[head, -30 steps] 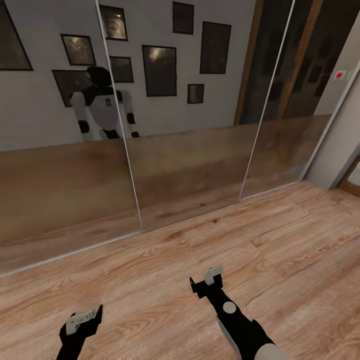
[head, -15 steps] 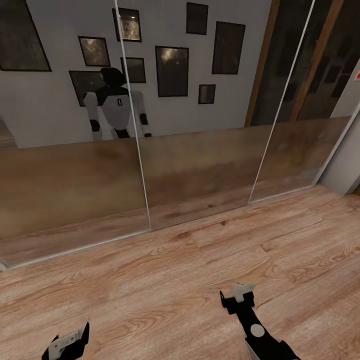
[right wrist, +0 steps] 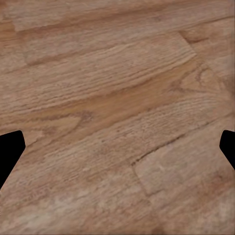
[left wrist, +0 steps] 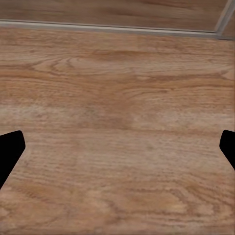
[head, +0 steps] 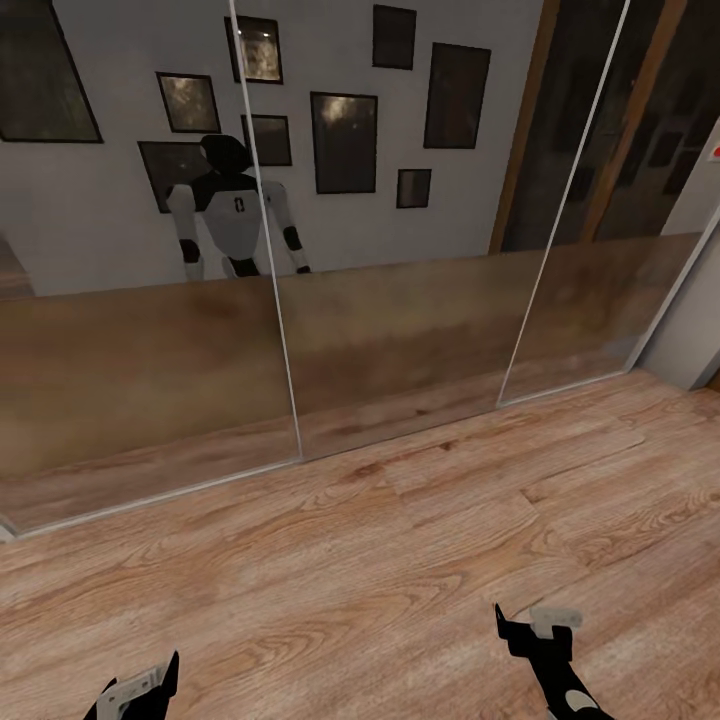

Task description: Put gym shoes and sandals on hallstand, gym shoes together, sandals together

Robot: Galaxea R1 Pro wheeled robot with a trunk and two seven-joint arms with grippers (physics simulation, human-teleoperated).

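Note:
The gym shoes, the sandals and the hallstand are out of view. Light wood-grain corridor floor (head: 400, 560) spreads in front of me. My left gripper (head: 135, 692) hangs low at the head view's bottom left, and my right gripper (head: 540, 625) at the bottom right. Both hover over bare planks. In the left wrist view the dark fingertips (left wrist: 10, 152) stand far apart over the floor (left wrist: 117, 98), with nothing between them. In the right wrist view the fingertips (right wrist: 10, 149) are equally wide over the planks (right wrist: 117, 107).
Tall mirrored sliding panels (head: 400, 330) run across ahead, with a floor track (head: 150, 497) at their base. They reflect me (head: 235, 210) and framed pictures on a grey wall. A light-grey wall corner (head: 690, 330) stands at the right.
The head view shifted at first, then held still. My right gripper slid right and lower in the picture. My left gripper dropped toward the bottom edge.

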